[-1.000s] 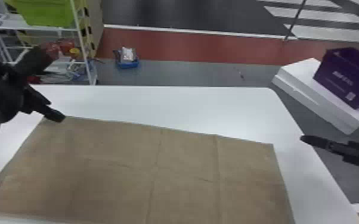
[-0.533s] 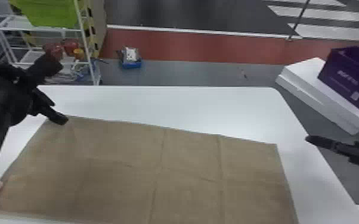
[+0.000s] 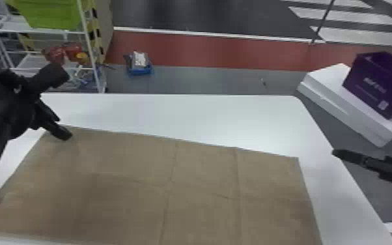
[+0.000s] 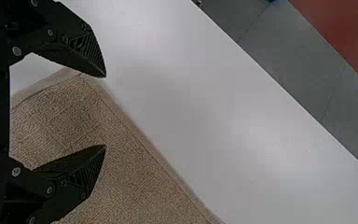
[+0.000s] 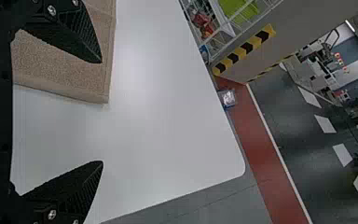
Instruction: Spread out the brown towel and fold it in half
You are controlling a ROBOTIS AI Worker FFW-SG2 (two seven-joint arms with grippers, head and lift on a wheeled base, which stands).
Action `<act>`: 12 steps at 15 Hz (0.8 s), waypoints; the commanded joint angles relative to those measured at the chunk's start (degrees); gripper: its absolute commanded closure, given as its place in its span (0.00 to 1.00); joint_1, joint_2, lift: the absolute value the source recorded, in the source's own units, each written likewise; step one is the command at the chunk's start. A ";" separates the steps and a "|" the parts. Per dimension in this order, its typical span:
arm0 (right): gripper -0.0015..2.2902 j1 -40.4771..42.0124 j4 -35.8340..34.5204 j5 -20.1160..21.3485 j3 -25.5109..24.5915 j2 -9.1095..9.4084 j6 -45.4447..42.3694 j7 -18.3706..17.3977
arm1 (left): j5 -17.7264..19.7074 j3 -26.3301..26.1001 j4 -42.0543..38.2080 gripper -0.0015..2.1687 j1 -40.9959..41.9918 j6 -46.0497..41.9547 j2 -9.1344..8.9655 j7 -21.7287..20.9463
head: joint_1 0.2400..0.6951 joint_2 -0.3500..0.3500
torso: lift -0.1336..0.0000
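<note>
The white table (image 3: 179, 114) is carrying the brown towel (image 3: 205, 182), which is lying spread and lightly creased. Its far left corner is sitting by the left gripper (image 4: 105, 111), its far right corner beside the right gripper (image 5: 101, 112). Both sets of jaws are standing apart, clamping nothing.

Principal hazard: the right jaws are hanging outboard of the cloth, so a one-sided lift would be skewing the whole towel. Lesser hazard: thin cloth is lying flat, so jaws closing too high would be missing a corner. Minor: existing creases could be pulling the fold off line.

Containers: beyond the left jaws, a wire rack (image 3: 90, 49) is holding a green bin (image 3: 52, 14). Beyond the right jaws, a purple box (image 3: 374, 88) is standing, contents undetermined. Farther out, between both, a blue tray (image 3: 140, 70) is holding a pale packet (image 3: 139, 58).
</note>
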 commanded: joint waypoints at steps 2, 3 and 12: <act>0.05 0.10 0.00 -0.08 0.00 -0.09 0.00 0.00 | -0.66 0.00 1.73 0.19 -0.94 0.01 0.27 0.21 | 1.00 0.30 | 0.00; 0.05 0.10 0.00 -0.34 -0.09 -0.09 0.00 0.00 | -0.66 0.00 2.17 0.19 -1.03 0.01 0.36 0.65 | 1.00 0.30 | 0.00; 0.05 0.10 0.35 -0.43 -0.80 -0.26 -0.53 0.00 | -0.75 0.00 3.40 0.28 -1.03 -0.16 0.89 2.93 | 1.00 0.32 | 0.00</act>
